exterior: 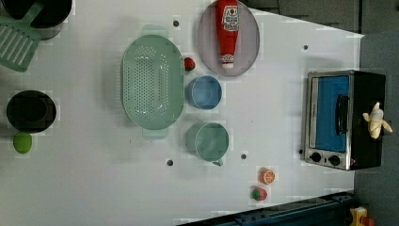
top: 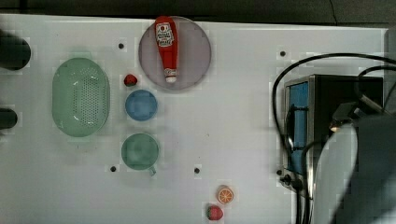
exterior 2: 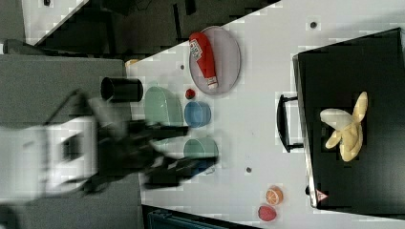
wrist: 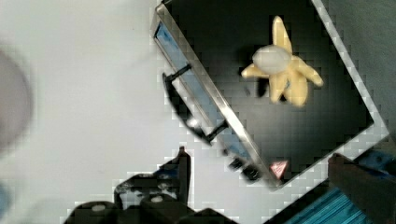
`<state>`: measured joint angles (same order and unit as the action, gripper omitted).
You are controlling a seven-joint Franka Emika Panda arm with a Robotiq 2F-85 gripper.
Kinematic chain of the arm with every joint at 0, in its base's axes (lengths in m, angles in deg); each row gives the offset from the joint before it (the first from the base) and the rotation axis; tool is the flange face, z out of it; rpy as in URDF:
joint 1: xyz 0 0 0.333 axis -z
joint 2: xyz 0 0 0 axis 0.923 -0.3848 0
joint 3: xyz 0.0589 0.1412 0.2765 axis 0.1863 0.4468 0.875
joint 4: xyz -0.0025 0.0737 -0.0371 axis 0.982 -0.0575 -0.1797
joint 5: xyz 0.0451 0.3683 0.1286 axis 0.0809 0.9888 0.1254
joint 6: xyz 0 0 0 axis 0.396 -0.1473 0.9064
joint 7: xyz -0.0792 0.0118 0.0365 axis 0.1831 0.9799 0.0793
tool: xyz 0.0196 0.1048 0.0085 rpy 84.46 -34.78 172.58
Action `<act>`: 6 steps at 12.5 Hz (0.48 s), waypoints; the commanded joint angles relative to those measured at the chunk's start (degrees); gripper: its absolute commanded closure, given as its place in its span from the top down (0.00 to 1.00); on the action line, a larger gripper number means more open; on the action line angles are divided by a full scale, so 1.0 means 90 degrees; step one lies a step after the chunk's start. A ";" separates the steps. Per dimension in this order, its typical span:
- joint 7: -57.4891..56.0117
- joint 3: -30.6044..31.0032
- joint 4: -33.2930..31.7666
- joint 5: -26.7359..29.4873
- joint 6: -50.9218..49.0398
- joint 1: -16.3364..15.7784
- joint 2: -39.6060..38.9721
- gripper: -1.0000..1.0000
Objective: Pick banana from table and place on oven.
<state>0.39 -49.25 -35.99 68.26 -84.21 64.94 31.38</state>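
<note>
The peeled pale yellow banana lies on the black top of the oven, free of any grip; the left view shows the banana at the oven's far edge. In the wrist view the banana rests well inside the oven top. My gripper is open, its dark fingers spread wide with nothing between them, raised above the oven's front corner. My arm covers part of the oven at the top view's right, above the white table.
On the table stand a green colander, a blue bowl, a green cup and a ketchup bottle on a grey plate. An orange slice and a strawberry lie near the front edge.
</note>
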 commanded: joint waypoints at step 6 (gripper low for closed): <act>0.4780 0.1988 -0.0159 0.0165 -0.0574 -0.0150 0.0461 1.00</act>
<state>33.57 -32.31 -35.71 70.34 -88.69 64.36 38.03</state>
